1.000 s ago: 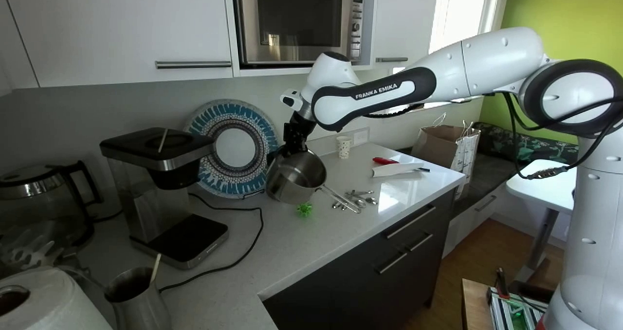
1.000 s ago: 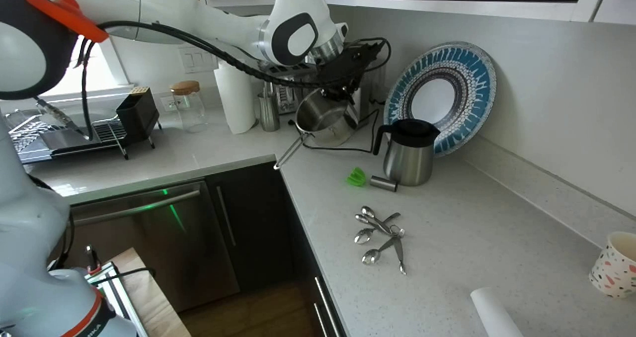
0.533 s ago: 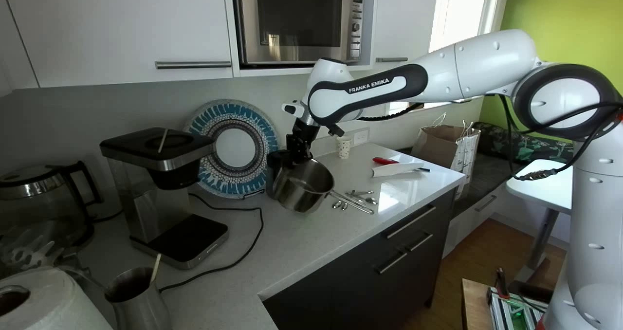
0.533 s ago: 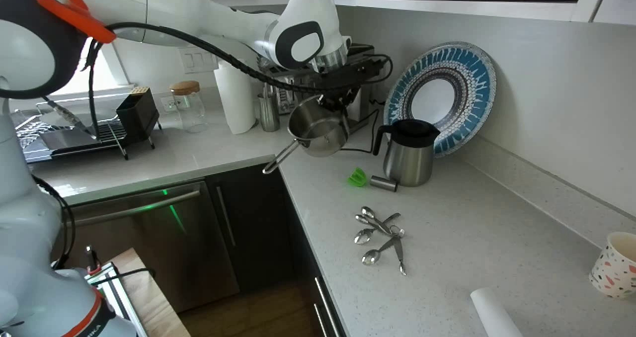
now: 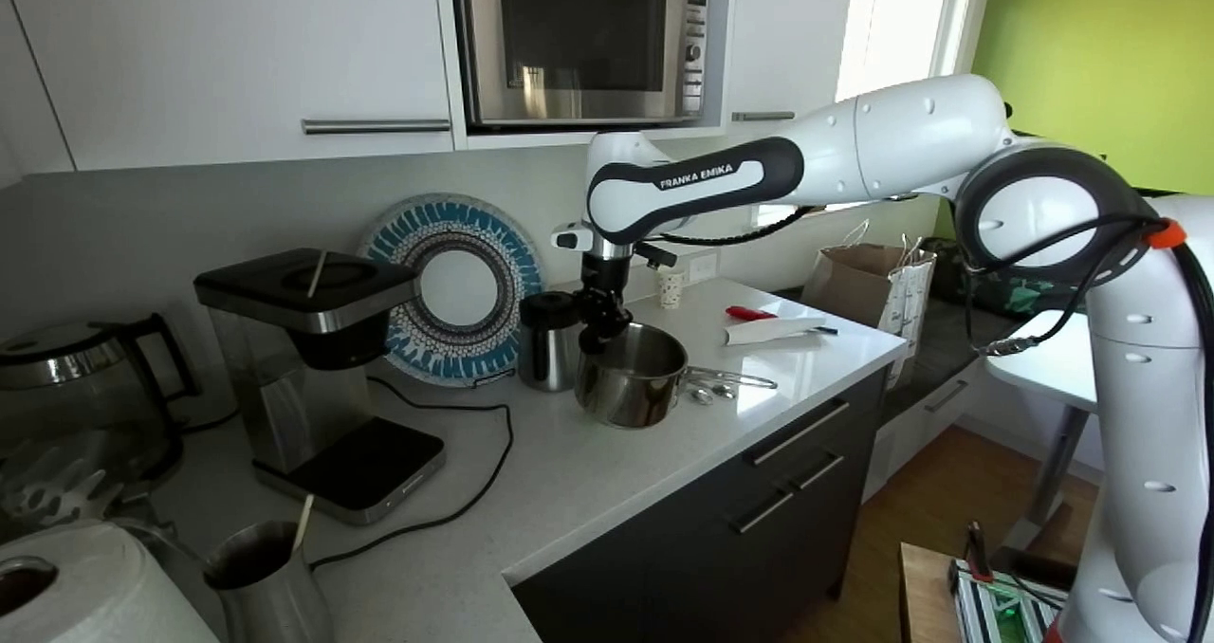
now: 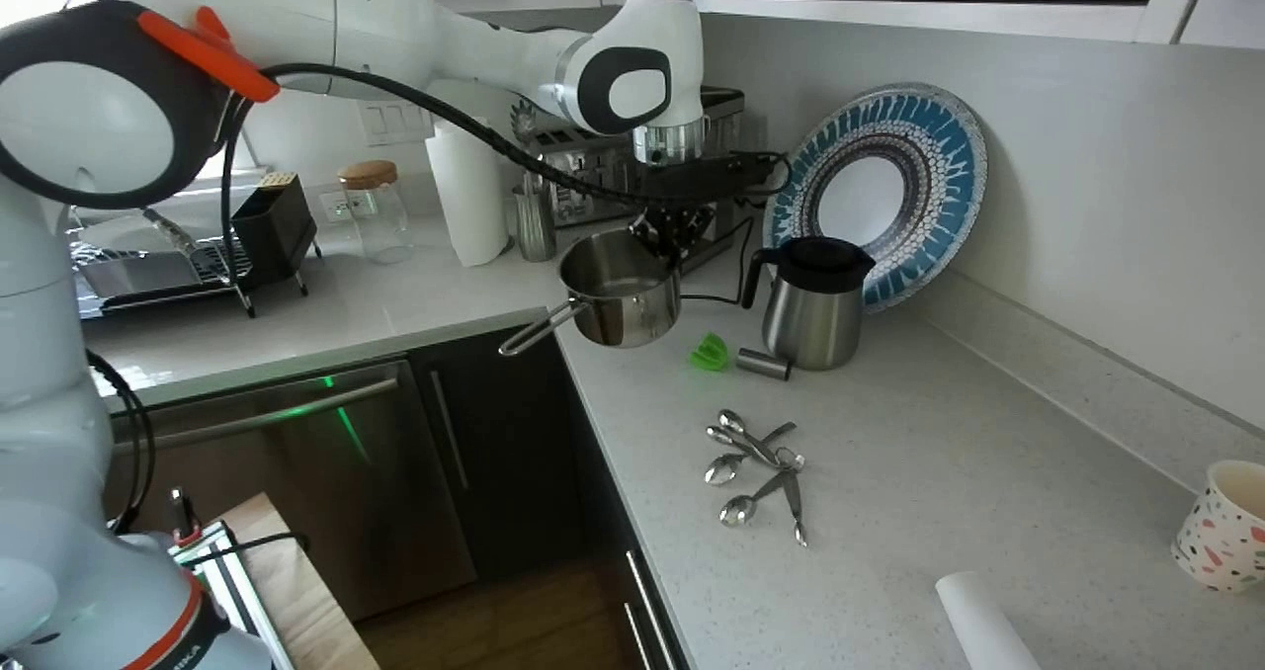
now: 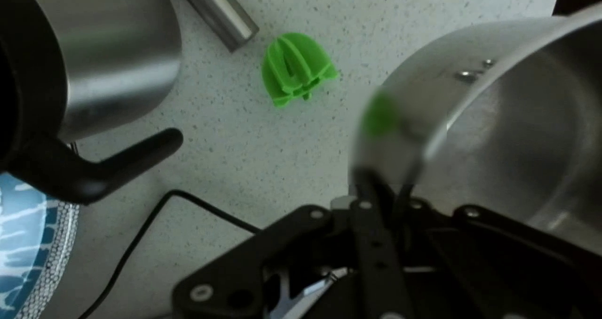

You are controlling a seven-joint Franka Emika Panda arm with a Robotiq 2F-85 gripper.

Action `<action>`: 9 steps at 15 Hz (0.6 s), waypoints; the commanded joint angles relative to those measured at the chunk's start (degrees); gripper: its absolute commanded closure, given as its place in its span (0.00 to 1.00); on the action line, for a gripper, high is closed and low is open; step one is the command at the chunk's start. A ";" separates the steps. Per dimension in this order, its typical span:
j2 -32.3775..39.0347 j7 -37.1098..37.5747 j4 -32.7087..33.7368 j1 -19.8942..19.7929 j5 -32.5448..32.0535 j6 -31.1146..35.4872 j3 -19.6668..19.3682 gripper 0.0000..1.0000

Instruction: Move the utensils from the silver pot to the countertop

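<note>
The silver pot point(image 5: 631, 392) is upright at the counter's corner in both exterior views, its long handle point(image 6: 542, 332) reaching past the front edge. My gripper point(image 6: 670, 245) comes down from above, shut on the pot's rim; in the wrist view the blurred jaws pinch the wall of the pot point(image 7: 418, 83). Whether the pot's base touches the countertop point(image 6: 889, 472) I cannot tell. The utensils point(image 6: 759, 462), several small spoons, lie crossed in a loose pile on the countertop, apart from the pot. Only bare metal shows in the visible part of the pot's inside.
A steel pitcher point(image 6: 818, 304), a small metal tube point(image 6: 763, 365) and a green plastic piece point(image 7: 297, 67) stand or lie close to the pot. Behind leans a blue patterned plate point(image 6: 875, 196). A coffee machine point(image 5: 322, 377), its cord point(image 5: 507, 434) and a speckled cup point(image 6: 1223, 530) are farther off.
The pot, still in my gripper, has come down and turned from tilted to upright. Its handle swung with it; the arm lowered. The utensils have not moved.
</note>
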 commanded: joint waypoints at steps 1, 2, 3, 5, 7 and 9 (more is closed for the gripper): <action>4.81 3.07 6.24 3.19 -3.95 -1.39 -2.30 0.99; 5.96 3.44 7.40 3.61 -4.00 -1.35 -2.17 0.99; 6.97 4.50 8.35 4.45 -4.58 -0.72 -1.96 0.99; 8.36 4.94 9.70 5.82 -4.29 -0.38 -0.99 0.99; 9.57 4.22 11.23 6.27 -2.64 -1.03 -0.10 0.99; 8.88 4.17 8.88 6.40 -3.06 0.19 -0.22 0.96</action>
